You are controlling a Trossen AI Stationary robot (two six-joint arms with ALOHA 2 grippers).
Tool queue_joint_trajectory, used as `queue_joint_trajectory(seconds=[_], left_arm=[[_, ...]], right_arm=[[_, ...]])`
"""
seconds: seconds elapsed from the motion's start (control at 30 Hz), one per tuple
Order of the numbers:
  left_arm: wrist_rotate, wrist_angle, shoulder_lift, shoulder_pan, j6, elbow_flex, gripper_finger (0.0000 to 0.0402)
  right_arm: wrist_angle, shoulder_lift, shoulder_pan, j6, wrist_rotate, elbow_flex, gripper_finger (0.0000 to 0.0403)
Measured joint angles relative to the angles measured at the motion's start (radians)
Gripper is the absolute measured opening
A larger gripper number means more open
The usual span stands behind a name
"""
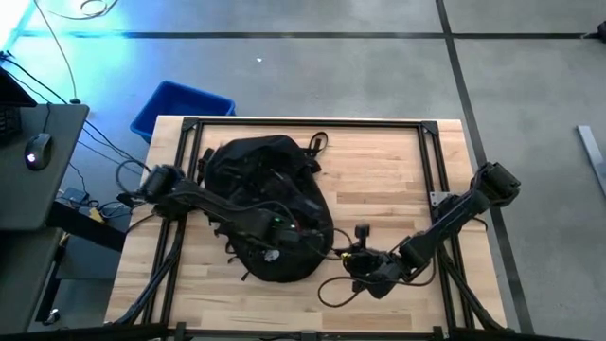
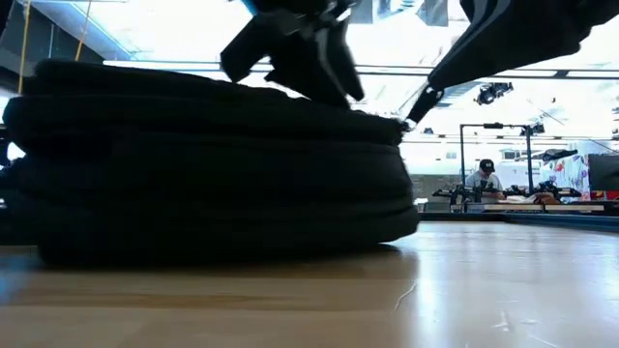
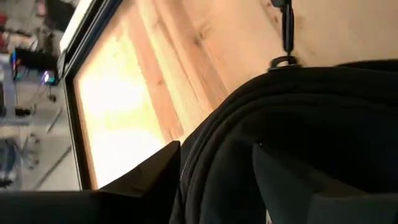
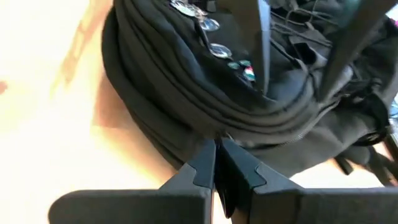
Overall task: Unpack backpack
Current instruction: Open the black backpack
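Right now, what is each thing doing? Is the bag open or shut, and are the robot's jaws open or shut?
backpack: lying flat on the table, looks zipped; nothing taken out beside it.
left gripper: over the backpack's near end, jaws open, fabric between them.
right gripper: at the backpack's edge, jaws shut.
table: bare wood around the backpack.
blue bin: on the floor behind the table.

Backpack (image 1: 270, 204): black cloth, matt, soft folds, stitched seams along edge. Pins (image 4: 214, 38) on it: small, glossy, some look like metal. Table (image 1: 379, 180): pale wood planks, smooth, light sheen. My right gripper (image 4: 216, 167): fingers of dark matt plastic, smooth. Table frame (image 1: 303, 122): black metal.
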Motion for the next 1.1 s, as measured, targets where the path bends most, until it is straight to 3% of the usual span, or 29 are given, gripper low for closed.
queue_joint_trajectory(seconds=[0.2,0.4,0.5,0.67,0.7,0.83,1.1], left_arm=[[0.178,-0.124,0.091,0.056,0.042,0.147,0.0192],[0.322,-0.128,0.143,0.128,0.044,0.176,0.0189],[0.362,-0.129,0.151,0.151,0.09,0.174,0.0162],[0.354,-0.114,0.158,0.163,0.129,0.167,0.0029],[0.344,-0.107,0.158,0.165,0.123,0.166,0.0019],[0.224,-0.053,0.158,0.167,0.122,0.142,0.001],[0.035,0.026,0.171,0.223,0.02,0.142,0.0003]], right_arm=[[0.008,0.001,0.009,0.073,-0.038,0.0,0.0],[0.008,0.001,0.022,0.133,-0.047,-0.001,0.0],[0.014,0.007,0.022,0.133,-0.049,-0.001,0.0],[0.035,0.051,0.018,0.164,-0.054,-0.001,0.0],[0.047,0.065,0.016,0.183,-0.055,-0.001,0.0],[0.208,0.144,0.014,0.224,-0.035,-0.002,0.0],[0.742,0.356,0.009,0.074,-0.06,-0.001,0.0]])
